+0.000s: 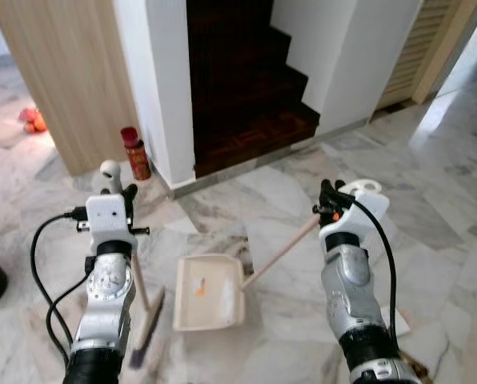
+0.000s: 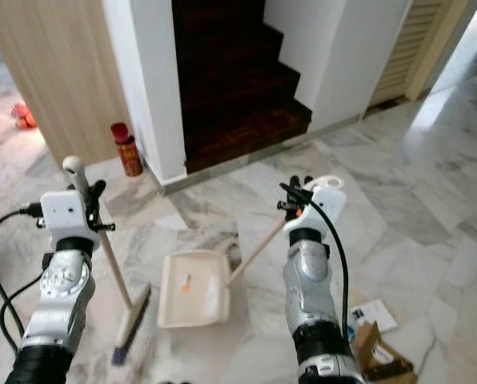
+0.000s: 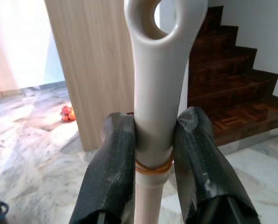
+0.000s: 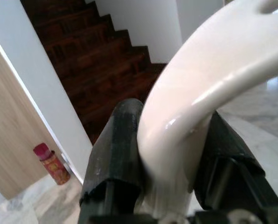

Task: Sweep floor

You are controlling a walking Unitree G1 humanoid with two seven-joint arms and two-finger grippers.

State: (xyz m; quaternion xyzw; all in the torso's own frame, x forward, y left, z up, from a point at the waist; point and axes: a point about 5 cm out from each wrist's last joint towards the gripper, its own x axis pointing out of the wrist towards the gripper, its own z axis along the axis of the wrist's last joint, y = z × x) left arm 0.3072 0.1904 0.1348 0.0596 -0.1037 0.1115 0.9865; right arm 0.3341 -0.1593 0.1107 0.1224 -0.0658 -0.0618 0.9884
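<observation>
The left gripper (image 3: pixel 153 154) clamps the broom (image 2: pixel 114 284) near its handle top, bristles at seven o'clock; the right gripper (image 4: pixel 169 154) pinches the dustpan (image 1: pixel 210 292) handle at its far end. Both look light, stiff and probably slippery.

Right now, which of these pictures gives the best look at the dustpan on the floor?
The right eye view: the whole cream dustpan lies flat on the marble, its long handle slanting up to the right gripper. The left eye view shows it similarly. The right wrist view catches just its white handle loop, clamped between the fingers.
</observation>
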